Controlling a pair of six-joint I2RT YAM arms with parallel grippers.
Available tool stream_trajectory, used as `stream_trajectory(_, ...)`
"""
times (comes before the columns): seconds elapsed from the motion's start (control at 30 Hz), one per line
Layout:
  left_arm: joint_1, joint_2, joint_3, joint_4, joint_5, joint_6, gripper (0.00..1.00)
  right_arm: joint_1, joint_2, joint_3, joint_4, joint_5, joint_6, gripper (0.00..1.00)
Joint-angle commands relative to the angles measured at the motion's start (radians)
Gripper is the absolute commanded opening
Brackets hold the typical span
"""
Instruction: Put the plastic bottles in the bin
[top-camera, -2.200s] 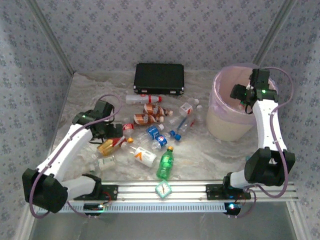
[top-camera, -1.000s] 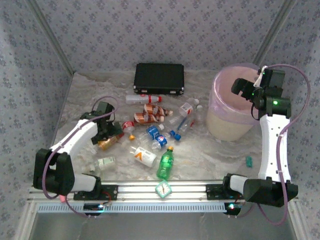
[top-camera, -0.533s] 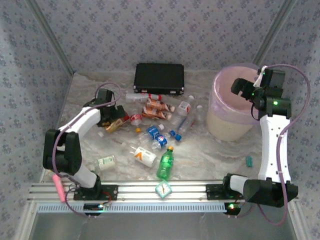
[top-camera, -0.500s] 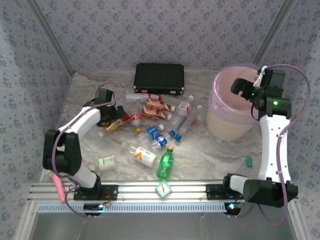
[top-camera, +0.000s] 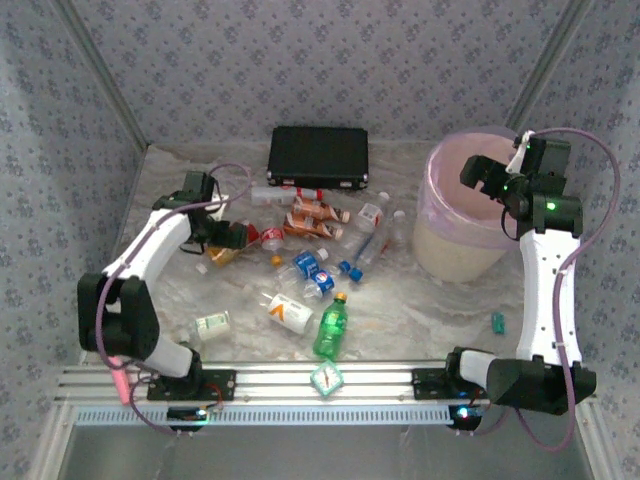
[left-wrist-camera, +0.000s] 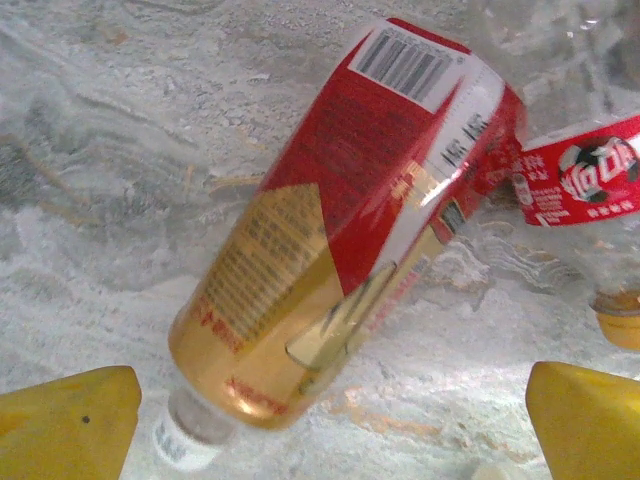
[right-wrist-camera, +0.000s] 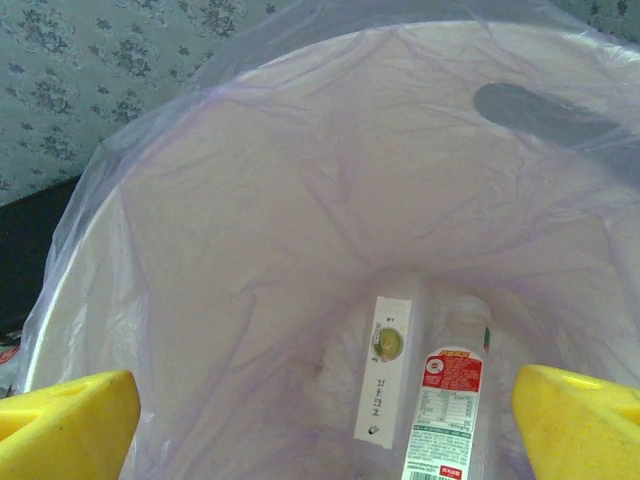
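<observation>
Right gripper (right-wrist-camera: 320, 425), jaws wide and empty, hangs above the bin (right-wrist-camera: 190, 250), which holds a white bottle (right-wrist-camera: 385, 370) and a clear red-labelled bottle (right-wrist-camera: 447, 405) at its bottom. Left gripper (left-wrist-camera: 328, 420), equally wide and empty, hovers over an amber bottle (left-wrist-camera: 340, 230) lying on the table (left-wrist-camera: 100, 200).

The marbled grey-white counter (top-camera: 420, 300) carries a flat black case (top-camera: 318, 157) at the back, the bin (top-camera: 450, 255) upright at the right, and plastic bottles (top-camera: 312, 266) lying scattered across the middle. A green bottle (top-camera: 330, 327) lies near the front, a red-labelled amber bottle (left-wrist-camera: 340, 230) at the scatter's left, and a small teal object (top-camera: 496, 322) sits apart, front right.
</observation>
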Motion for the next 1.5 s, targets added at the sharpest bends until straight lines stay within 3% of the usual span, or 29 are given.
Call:
stream_trajectory(0.0,0.041,0.08,0.058,-0.033,0.093,0.105,0.98,0.002,-0.011,0.036,-0.012,-0.024,0.009,0.98)
stream_trajectory(0.13,0.076,0.183,0.111,-0.01,0.13,0.085,0.92,0.002,-0.038,0.056,-0.03,-0.019,0.008,0.98)
stream_trajectory(0.4,0.072,0.254,0.066,0.014,0.147,0.037,0.93,-0.008,-0.07,0.069,-0.069,-0.002,-0.004,0.98)
stream_trajectory(0.57,0.067,0.261,0.018,0.052,0.115,-0.018,0.74,-0.007,-0.061,0.081,-0.069,-0.014,-0.002,0.97)
stream_trajectory(0.77,0.061,0.223,0.014,0.058,0.07,-0.052,0.6,0.01,-0.066,0.096,-0.082,-0.016,0.007,0.97)
stream_trajectory(0.87,0.059,0.206,0.026,0.056,0.063,-0.068,0.54,0.013,-0.077,0.111,-0.099,-0.027,0.011,0.97)
stream_trajectory(1.03,0.057,0.127,0.073,0.015,0.056,-0.097,0.54,0.03,-0.107,0.16,-0.127,-0.113,0.058,0.97)
stream_trajectory(1.13,0.043,0.048,0.104,0.031,0.184,-0.165,0.53,0.157,-0.143,0.161,-0.098,-0.072,0.112,0.96)
stream_trajectory(1.3,-0.048,-0.057,0.128,0.212,0.392,-0.338,0.44,0.532,-0.129,0.188,0.007,0.012,0.163,0.95)
stream_trajectory(1.47,-0.174,-0.092,0.122,0.354,0.444,-0.46,0.28,0.834,-0.012,0.205,0.05,0.207,0.144,0.94)
